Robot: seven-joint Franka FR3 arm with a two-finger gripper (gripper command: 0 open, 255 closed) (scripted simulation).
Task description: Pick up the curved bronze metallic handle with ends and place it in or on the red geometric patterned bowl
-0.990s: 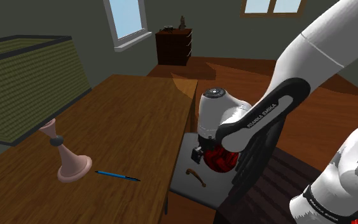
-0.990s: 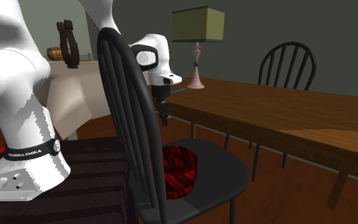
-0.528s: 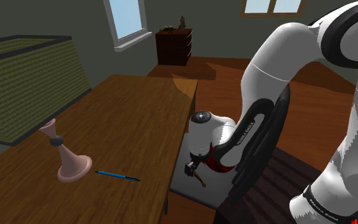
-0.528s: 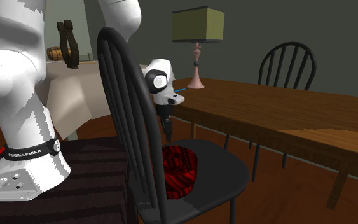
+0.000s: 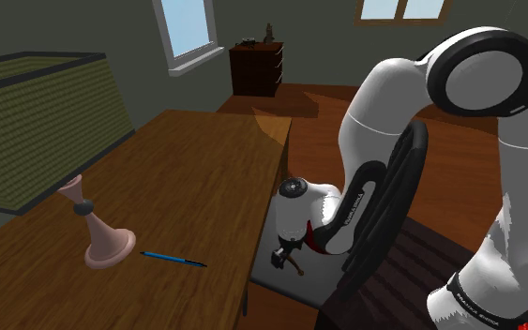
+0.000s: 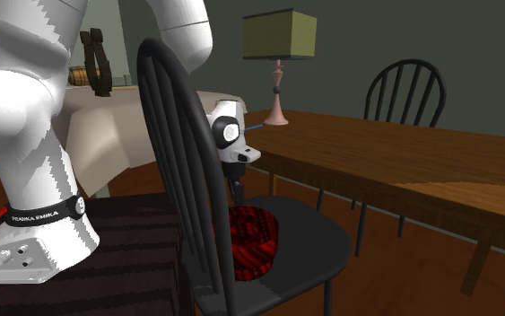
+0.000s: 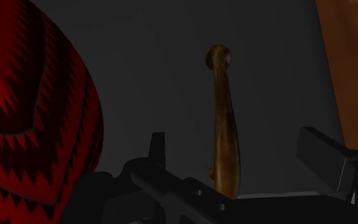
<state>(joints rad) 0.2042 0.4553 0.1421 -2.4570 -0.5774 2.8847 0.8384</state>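
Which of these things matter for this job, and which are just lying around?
Job: bronze handle, between the fingers of the open gripper; red patterned bowl beside it.
Lying about: lamp and blue pen on the table; dresser.

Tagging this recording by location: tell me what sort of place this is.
Probably a dining room in a house: a long wooden table, black spindle-back chairs beside it, a shaded lamp on it.

Shoulder view looks down on table (image 5: 196, 178) and chair (image 5: 266, 274); second exterior view sees both from low.
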